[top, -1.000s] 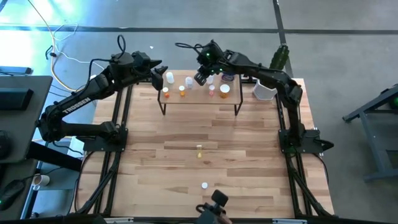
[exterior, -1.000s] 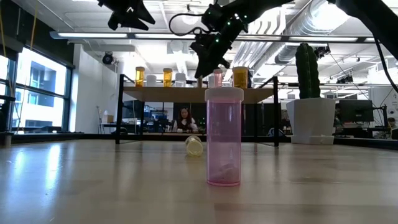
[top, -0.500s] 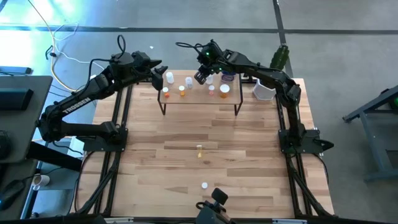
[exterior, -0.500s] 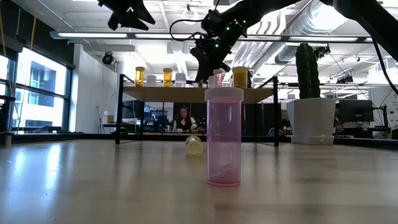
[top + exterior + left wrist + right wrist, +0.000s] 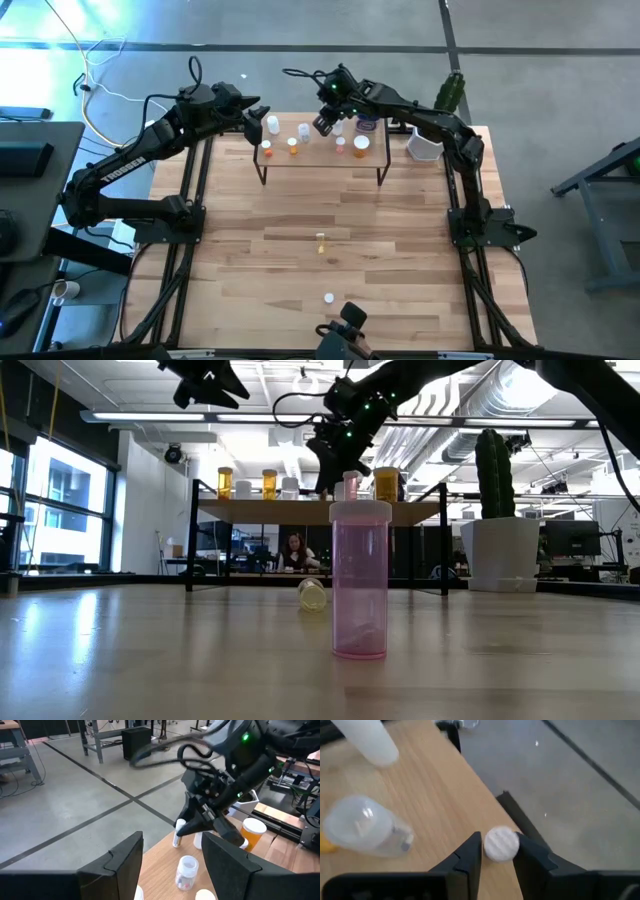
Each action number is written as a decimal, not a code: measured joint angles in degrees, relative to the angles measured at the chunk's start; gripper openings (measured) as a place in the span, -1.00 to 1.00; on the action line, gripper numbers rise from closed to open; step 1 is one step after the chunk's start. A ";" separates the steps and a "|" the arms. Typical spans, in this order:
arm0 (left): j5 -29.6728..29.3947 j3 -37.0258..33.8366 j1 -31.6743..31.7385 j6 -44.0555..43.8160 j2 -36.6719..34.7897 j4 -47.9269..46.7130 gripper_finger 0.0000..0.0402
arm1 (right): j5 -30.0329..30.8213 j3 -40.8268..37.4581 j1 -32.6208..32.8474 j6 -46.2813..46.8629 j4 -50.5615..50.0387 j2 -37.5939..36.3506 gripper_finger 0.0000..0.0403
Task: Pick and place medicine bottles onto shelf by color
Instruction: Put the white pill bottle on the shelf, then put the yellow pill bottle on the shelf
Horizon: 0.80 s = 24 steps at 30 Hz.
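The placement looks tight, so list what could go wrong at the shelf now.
1. The white-capped bottle at the right end effector stands right by the shelf edge; a nudge on withdrawal could tip it off.
2. The clear bottle sits close by; a sideways exit might knock it.

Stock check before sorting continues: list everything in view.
table: one, light wood
shelf: one, light wood on black legs, table's far side
bottles on shelf: about seven, white, orange, pink
blue jar: one, shelf's right rear
pink bottle: one, upright, table's near side
yellowish bottle: one, lying mid-table
plant pot: one, white, right of shelf
person: one, room beyond
left gripper: open, empty, above shelf's left end
right gripper: around a white-capped bottle at shelf's edge
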 joint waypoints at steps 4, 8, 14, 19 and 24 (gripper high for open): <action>0.00 -0.02 0.00 0.00 0.00 0.00 -0.04 | -0.01 -0.07 0.00 0.00 -0.01 0.30 -0.45; 0.00 0.00 0.00 0.00 0.00 0.00 -0.04 | 0.00 -0.07 0.00 0.00 0.29 0.08 -0.41; 0.00 0.00 0.00 0.02 0.00 0.00 -0.04 | 0.01 1.81 0.00 -0.12 0.42 -0.34 -0.41; 0.00 -0.02 0.00 0.02 0.00 0.00 -0.04 | 0.01 4.79 -0.02 -1.05 -0.07 -0.40 -0.41; 0.00 -0.01 0.01 0.02 0.00 0.00 -0.04 | 0.28 8.28 -0.02 -1.05 -2.01 -0.42 -0.41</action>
